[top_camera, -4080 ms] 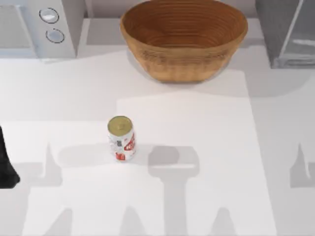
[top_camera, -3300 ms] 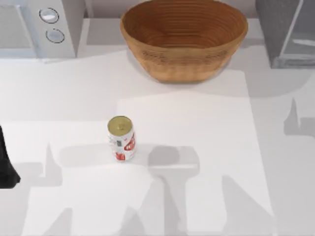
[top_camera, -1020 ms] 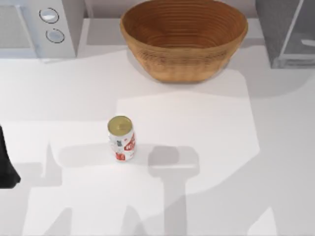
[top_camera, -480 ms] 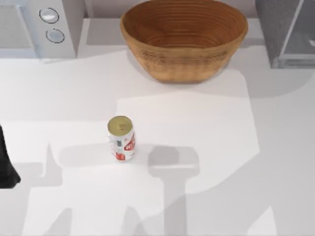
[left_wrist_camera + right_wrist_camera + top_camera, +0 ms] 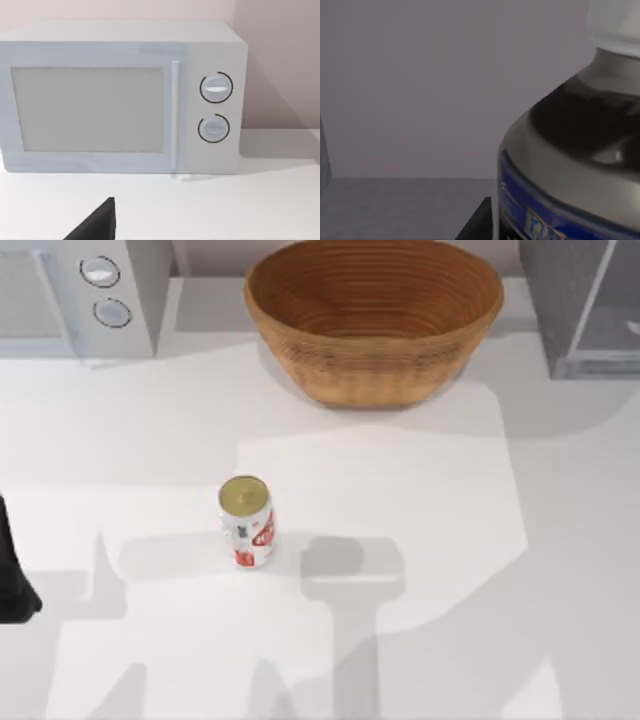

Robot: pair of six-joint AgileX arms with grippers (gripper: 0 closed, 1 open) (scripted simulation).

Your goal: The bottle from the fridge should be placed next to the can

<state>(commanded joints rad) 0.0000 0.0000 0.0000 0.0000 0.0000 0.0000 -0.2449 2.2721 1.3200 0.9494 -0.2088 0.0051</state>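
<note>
Right wrist camera tight against the bottle (image 5: 570,165), jaws' state unclear, can (image 5: 246,522) standing mid-table

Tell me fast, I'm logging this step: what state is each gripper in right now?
Left gripper: parked facing the microwave; cannot be told.
Right gripper: close up against the bottle; cannot be told.

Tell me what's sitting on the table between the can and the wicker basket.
Nothing. In the top view, the stretch of white table between the can and the basket is bare apart from shadows.
</note>
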